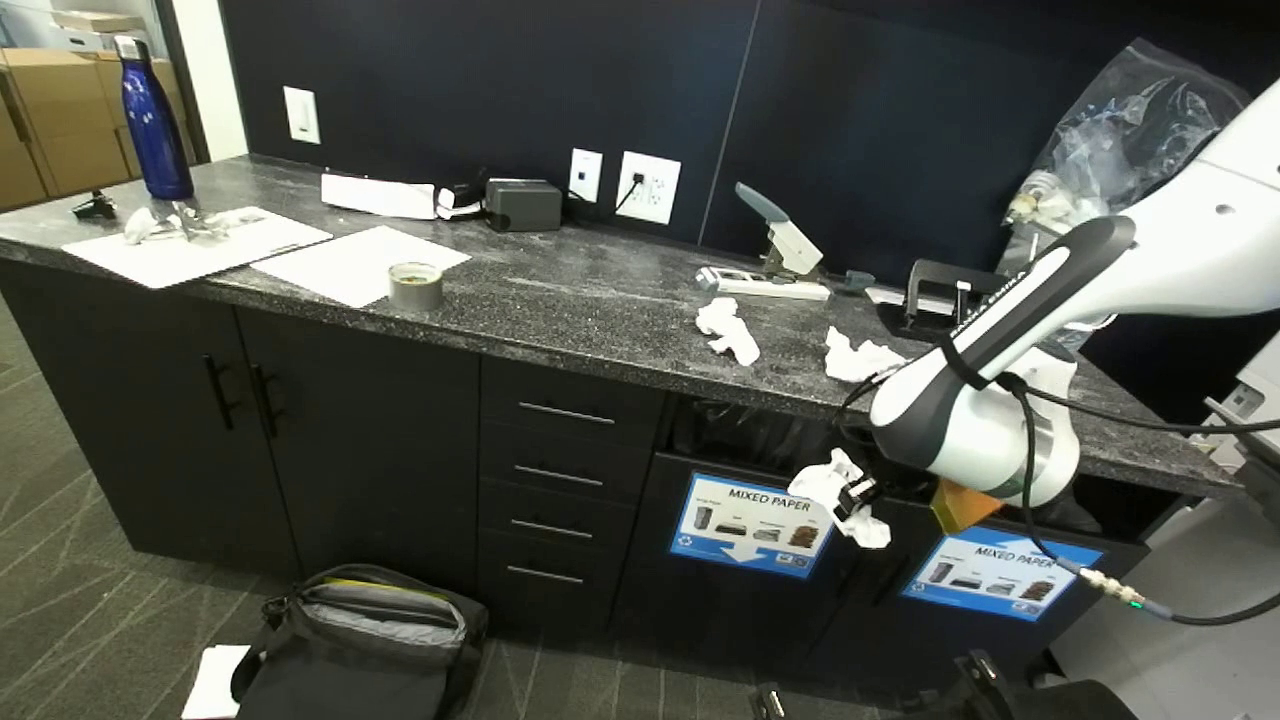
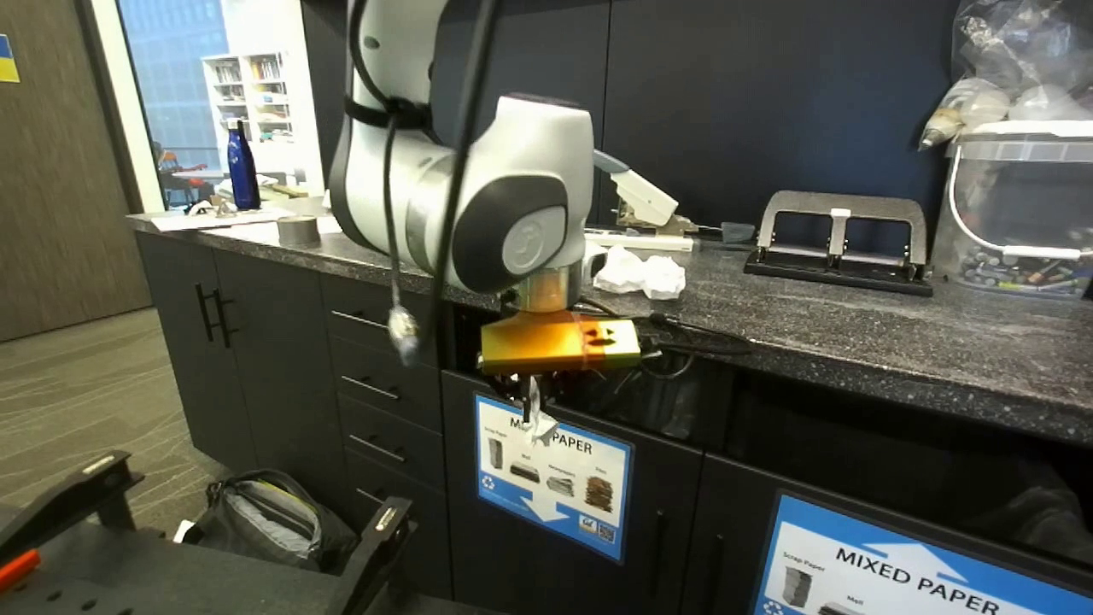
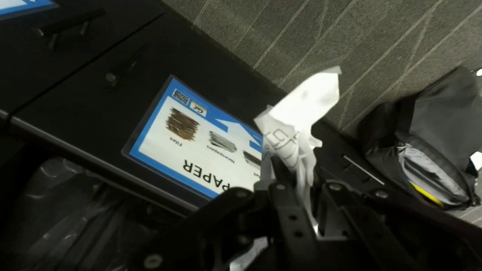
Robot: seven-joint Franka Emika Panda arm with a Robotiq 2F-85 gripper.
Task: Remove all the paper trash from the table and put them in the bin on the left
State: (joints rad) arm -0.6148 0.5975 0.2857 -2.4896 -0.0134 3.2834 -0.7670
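Observation:
My gripper is shut on a crumpled piece of paper trash, which sticks out past the fingertips with printed lettering visible. In an exterior view this held scrap hangs before the front of the left bin, below the countertop edge, partly over its blue-and-white label. The bin's open top shows a dark liner in the wrist view. Two more crumpled scraps lie on the dark table: one paper scrap near the front edge, another paper scrap close to the arm.
A similar bin with its own label adjoins on the right. The table carries a stapler, hole punch, tape roll, flat sheets and blue bottle. A black bag sits on the floor.

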